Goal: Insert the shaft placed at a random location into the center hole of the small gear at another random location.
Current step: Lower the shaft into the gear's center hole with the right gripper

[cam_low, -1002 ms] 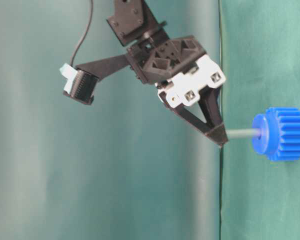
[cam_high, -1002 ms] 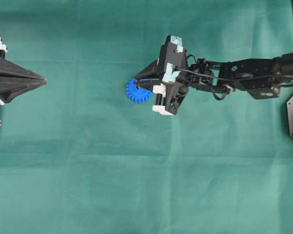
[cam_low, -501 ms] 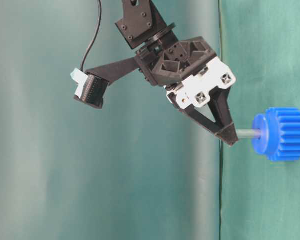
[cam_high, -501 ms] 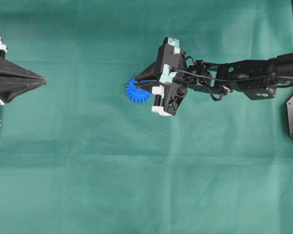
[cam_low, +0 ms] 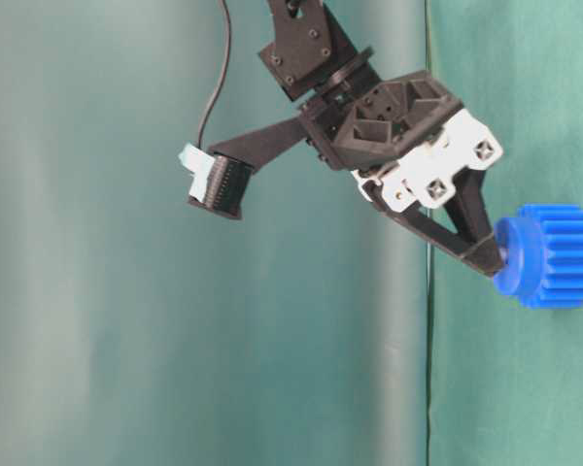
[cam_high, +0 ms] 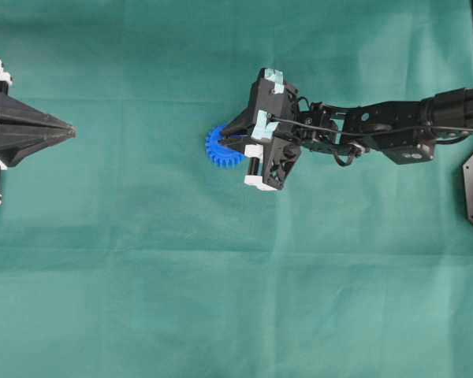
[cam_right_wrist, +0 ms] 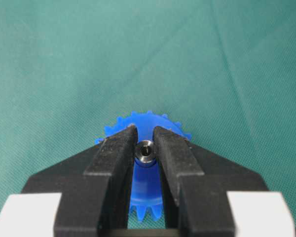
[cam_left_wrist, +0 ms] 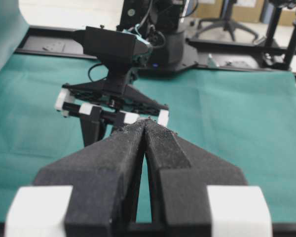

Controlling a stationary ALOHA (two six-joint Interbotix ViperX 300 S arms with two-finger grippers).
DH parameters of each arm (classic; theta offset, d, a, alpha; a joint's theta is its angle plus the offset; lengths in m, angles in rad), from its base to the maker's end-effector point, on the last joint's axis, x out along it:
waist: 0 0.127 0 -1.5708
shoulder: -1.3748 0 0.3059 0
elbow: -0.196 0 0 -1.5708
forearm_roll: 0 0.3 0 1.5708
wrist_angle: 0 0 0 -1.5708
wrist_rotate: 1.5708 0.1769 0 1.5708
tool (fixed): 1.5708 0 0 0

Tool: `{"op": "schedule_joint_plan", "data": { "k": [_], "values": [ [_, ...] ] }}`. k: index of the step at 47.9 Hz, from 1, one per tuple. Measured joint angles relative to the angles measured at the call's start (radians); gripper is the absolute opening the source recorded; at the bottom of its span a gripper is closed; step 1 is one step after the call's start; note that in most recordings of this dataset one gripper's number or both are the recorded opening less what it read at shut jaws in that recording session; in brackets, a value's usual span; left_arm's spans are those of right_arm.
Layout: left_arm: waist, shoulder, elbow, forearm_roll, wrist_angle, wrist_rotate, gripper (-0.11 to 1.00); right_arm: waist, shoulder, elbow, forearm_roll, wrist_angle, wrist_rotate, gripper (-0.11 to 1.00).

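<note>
The shaft (cam_right_wrist: 146, 151) stands over the gear (cam_right_wrist: 147, 190), pinched between the right claw (cam_right_wrist: 146, 148) fingertips, which sit at the hub (cam_low: 513, 255) — it looks driven well into the hole. To finish well, press straight along the hub's axis, then let go without tilting. The left claw (cam_left_wrist: 147, 127), far from the gear, is pressed together.
</note>
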Motion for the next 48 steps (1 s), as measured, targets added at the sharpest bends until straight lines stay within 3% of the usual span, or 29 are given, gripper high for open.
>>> {"op": "schedule_joint_plan", "data": {
  "k": [36,45,48],
  "values": [
    [0.0,0.0,0.002,0.0,0.003,0.0,0.0,0.0,0.014,-0.005,0.0,-0.008,0.002,0.17],
    [0.0,0.0,0.002,0.0,0.003,0.0,0.0,0.0,0.014,-0.009,0.0,-0.008,0.002,0.67],
    [0.0,0.0,0.003,0.0,0.003,0.0,0.0,-0.002,0.012,-0.011,0.0,-0.008,0.002,0.74]
  ]
}}
